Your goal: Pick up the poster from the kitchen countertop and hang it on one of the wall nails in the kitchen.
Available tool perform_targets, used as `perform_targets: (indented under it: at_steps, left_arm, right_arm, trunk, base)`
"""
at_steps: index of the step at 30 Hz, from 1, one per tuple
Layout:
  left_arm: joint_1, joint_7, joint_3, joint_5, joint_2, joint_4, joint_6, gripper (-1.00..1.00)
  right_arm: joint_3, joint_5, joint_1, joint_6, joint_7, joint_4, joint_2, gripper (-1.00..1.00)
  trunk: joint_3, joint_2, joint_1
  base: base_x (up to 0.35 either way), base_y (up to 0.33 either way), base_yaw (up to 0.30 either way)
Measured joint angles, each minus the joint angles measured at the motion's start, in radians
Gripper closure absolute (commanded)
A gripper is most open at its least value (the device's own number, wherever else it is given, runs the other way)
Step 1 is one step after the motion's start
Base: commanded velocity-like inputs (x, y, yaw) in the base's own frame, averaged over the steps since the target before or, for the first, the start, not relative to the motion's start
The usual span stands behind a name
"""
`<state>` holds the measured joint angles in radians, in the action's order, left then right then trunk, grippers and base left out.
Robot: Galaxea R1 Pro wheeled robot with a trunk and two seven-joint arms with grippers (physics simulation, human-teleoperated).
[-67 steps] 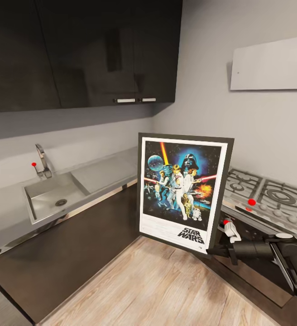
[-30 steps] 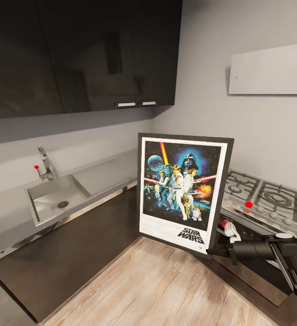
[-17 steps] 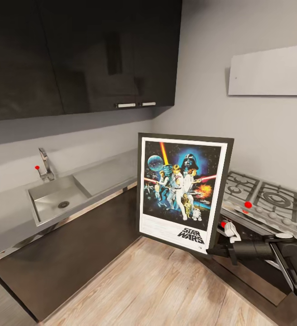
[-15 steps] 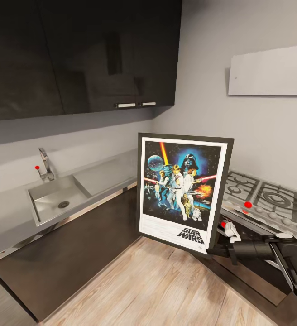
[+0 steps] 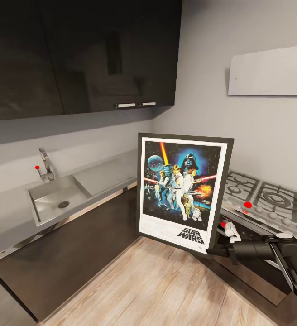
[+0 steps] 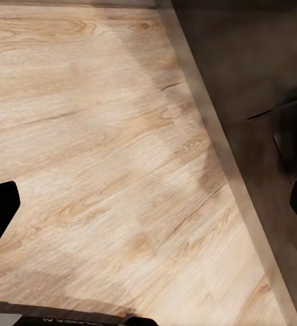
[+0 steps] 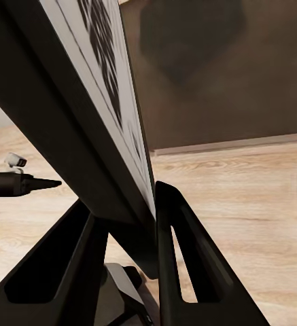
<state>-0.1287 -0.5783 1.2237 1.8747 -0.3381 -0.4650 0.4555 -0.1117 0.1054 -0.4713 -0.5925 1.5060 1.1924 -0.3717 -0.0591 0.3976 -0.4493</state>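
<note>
Nothing has shifted since half a second ago, though over 2 seconds the camera drifted slightly. Left to right: the sink (image 5: pixel 53 199) basin, sunk in the steel tabletop (image 5: pixel 104 172), holds nothing; the poster (image 5: pixel 184 191), reading "STAR WARS", is held upright above the wooden floor (image 5: pixel 157 290); right gripper (image 7: pixel 131 224) fingers clench its lower corner. Whether the left gripper's fingers are released or clenched, I cannot tell.

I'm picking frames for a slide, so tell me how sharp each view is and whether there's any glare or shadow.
Head view: sharp, poster print readable, soft reflections on the glossy upper cabinets. Left wrist view: wood floor slightly soft, dark shadow along one side. Right wrist view: poster frame edge very close and blurred between the right gripper fingers.
</note>
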Motion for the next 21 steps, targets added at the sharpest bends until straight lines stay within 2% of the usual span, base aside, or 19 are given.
perform_targets:
  at_steps: [21]
  left_arm:
    - [0.000,0.000,0.001,0.000,0.000,0.000,0.000,-1.00]
  right_arm:
    - [0.000,0.000,0.000,0.000,-0.001,0.000,0.000,1.00]
  trunk:
    - [0.000,0.000,0.000]
  base:
    - [0.000,0.000,0.000]
